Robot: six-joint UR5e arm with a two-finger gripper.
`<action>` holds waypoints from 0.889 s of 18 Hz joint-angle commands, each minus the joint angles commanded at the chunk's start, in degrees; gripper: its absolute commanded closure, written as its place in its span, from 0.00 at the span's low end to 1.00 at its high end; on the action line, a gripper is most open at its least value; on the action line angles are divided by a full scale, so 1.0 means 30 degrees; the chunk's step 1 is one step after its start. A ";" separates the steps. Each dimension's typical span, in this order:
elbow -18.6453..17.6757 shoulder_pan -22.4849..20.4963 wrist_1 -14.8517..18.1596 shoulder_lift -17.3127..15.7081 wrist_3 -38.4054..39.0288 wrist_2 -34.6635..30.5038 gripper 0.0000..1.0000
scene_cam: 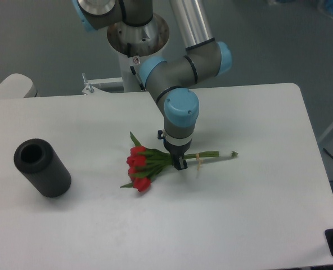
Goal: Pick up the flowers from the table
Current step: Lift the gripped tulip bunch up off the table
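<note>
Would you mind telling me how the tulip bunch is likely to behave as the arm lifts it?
The tulip bunch is probably light and floppy: thin stems, held by the gripper near their middle, so the red heads may droop. The pale band should keep the stems together. The petals look fragile.

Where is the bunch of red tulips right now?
The bunch of red tulips sits mid-table, stems in the gripper, well right of the black hollow cylinder.

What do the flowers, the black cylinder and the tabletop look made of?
Flowers: likely artificial, plastic or fabric; uniform red heads, stiff green stems, pale band. Real ones not ruled out.
Black cylinder: matte, no glare, thick-walled hollow; maybe foam or rubber.
Table: smooth white top with a soft sheen, probably laminate or painted board.
</note>
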State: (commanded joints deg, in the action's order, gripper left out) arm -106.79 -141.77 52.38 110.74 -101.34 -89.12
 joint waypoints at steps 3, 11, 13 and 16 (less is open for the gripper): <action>0.0379 -0.0263 0.0380 -0.0030 0.0029 0.0029 0.84; 0.3250 -0.0030 0.2052 0.1082 0.4597 0.0059 0.87; 0.3602 -0.0001 0.2023 0.1346 0.4892 0.0059 0.87; 0.4275 0.0029 0.2023 0.1843 0.5360 0.0059 0.87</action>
State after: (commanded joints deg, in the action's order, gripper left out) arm -93.96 -141.68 58.45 116.27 -85.26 -88.95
